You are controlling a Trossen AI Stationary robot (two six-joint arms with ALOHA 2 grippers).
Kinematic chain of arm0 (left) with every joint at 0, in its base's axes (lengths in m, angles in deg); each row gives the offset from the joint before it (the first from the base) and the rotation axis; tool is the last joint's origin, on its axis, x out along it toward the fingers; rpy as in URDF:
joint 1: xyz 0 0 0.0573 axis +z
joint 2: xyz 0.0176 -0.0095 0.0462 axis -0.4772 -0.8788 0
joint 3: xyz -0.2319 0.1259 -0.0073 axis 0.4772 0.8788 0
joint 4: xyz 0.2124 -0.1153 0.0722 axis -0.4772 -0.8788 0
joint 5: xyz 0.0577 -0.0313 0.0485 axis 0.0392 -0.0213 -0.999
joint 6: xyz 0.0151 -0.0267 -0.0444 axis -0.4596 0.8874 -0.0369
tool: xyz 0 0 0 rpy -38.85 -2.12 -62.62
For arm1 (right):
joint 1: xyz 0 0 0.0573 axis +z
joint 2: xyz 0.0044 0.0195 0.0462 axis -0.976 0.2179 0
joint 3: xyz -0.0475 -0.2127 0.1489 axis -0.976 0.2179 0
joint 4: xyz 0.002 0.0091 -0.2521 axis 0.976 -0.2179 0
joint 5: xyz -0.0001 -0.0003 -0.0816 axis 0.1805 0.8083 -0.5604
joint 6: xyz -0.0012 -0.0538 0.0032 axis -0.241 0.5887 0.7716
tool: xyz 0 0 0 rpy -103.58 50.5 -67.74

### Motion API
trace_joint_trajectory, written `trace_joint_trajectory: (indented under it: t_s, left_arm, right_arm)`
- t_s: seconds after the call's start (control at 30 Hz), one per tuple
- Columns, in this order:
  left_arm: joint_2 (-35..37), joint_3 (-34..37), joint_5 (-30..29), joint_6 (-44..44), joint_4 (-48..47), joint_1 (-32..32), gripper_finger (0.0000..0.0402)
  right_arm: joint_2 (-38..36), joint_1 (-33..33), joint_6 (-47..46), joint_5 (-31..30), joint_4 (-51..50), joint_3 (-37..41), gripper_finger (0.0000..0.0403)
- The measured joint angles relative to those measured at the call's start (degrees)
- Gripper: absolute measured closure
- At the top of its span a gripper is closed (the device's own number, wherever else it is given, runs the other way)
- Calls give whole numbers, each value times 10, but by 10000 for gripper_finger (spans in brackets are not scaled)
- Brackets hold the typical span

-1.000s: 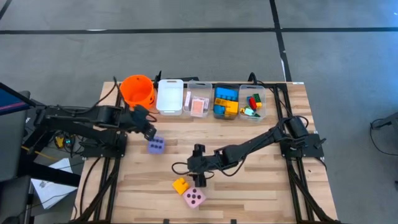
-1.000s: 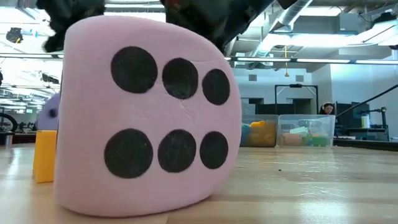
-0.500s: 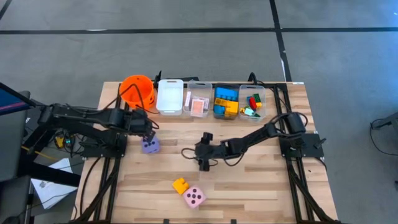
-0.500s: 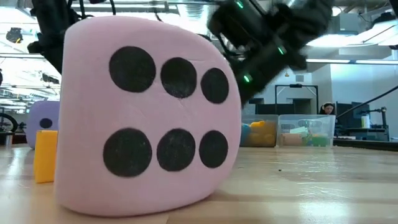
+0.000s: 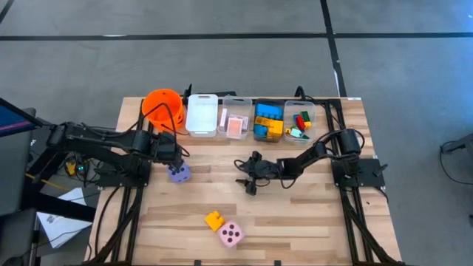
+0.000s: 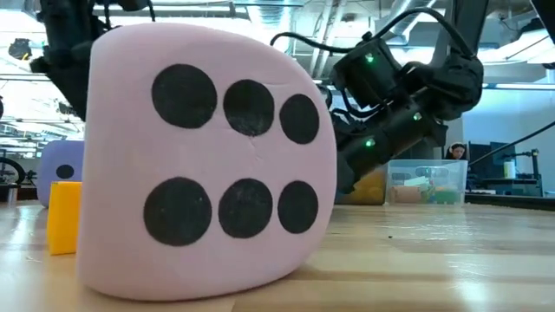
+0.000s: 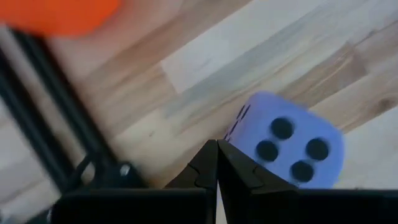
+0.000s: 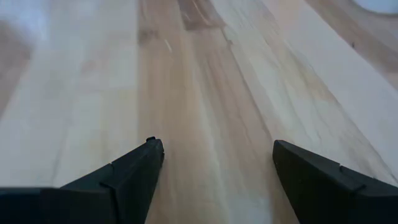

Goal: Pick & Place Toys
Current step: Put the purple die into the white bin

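The left tool [image 5: 171,157] is pinched together, empty, just beside the purple die [image 5: 178,173]. The right tool [image 5: 247,177] gapes apart over bare counter [image 5: 310,222].

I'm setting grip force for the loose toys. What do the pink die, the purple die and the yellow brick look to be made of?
Pink die: probably soft foam, matte, with rounded edges and a slightly bulging face.
Purple die: looks the same, matte and soft-cornered, with dark dots.
Yellow brick: likely hard plastic, smooth with crisp edges; its gloss is hard to judge.
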Motion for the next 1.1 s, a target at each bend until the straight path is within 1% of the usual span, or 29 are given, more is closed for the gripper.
trace_joint_trajectory:
  t_s: [0.1,0.17,0.27,0.37,0.67,0.83,0.93,1.1]
  left_arm:
    - [0,0,17,36,-40,0,401]
    - [1,4,26,63,-63,0,401]
    - [0,34,55,89,-62,0,401]
    - [0,82,109,103,-36,0,401]
    - [-48,76,112,100,-28,5,401]
    - [-64,73,136,76,-26,5,401]
    - [-63,71,141,68,14,5,401]
    - [-72,70,149,5,120,5,401]
  right_arm:
    - [-1,-10,4,8,-11,-1,101]
    - [-2,-15,12,24,-15,-1,101]
    - [-2,-18,19,33,-16,-1,101]
    - [-2,-18,19,43,-16,-1,101]
    - [-2,-18,19,48,-17,-2,101]
    - [-2,-17,18,48,-17,-2,101]
    - [-2,-17,14,48,-16,-2,101]
    - [-1,-17,12,49,-13,-2,101]
